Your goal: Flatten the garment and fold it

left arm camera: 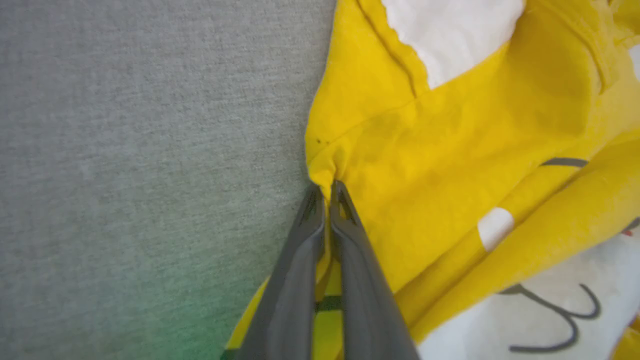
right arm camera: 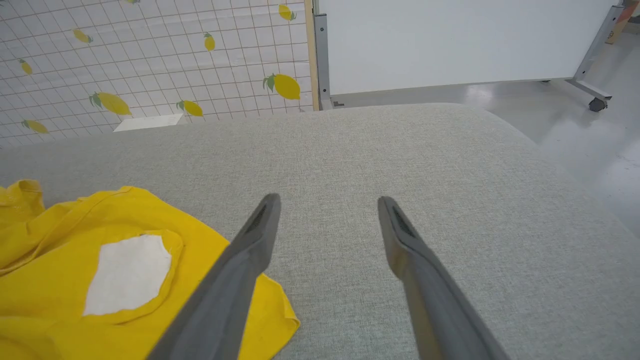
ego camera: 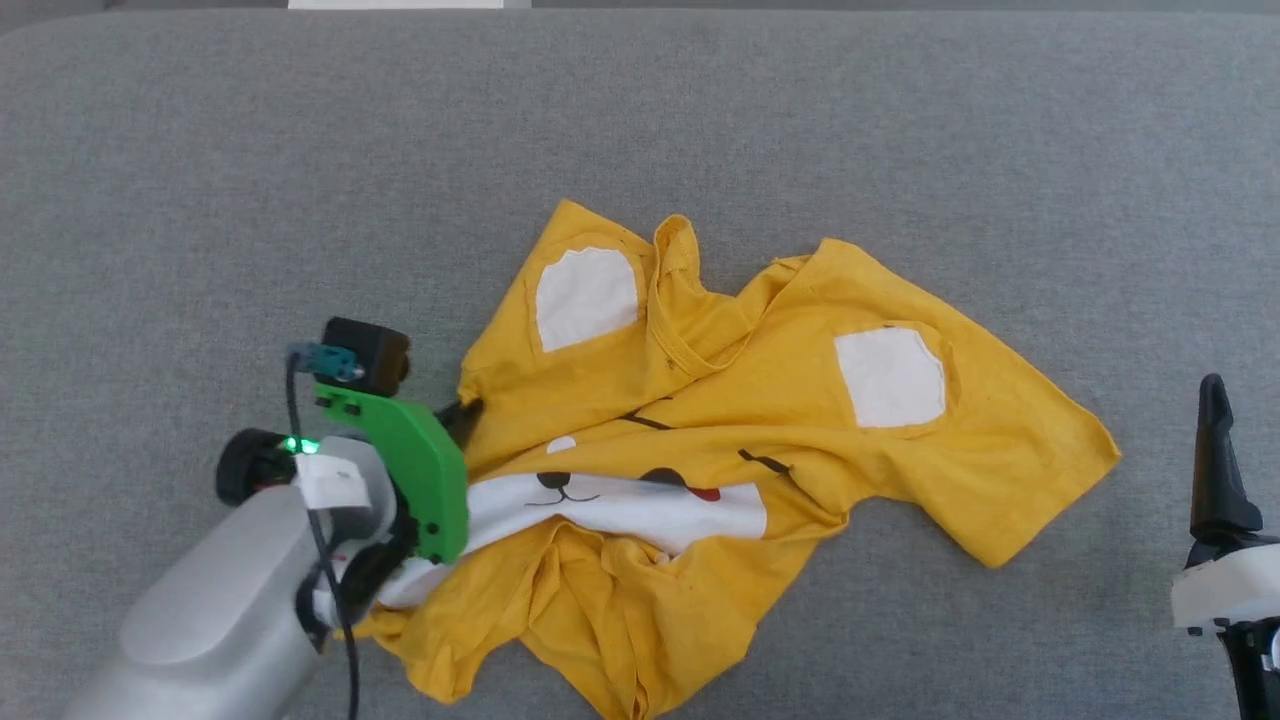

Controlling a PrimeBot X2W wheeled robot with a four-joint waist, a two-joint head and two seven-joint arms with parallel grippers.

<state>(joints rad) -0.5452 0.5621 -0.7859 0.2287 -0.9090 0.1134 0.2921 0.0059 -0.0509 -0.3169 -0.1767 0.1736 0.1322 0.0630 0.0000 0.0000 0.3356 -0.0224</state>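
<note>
Fingers of the left gripper are pinched tight on the left edge of the garment, which lies crumpled in the middle of the grey cushion. Right gripper hangs off to its right, spread wide, holding nothing.

Ahead of my right hand I see the grey fabric-covered bench running to a rounded far edge. Beyond it, up and left of the hand, hangs a white gridded sheet printed with lemons; straight ahead stands a white panel on a metal frame with a caster, on glossy grey floor.
</note>
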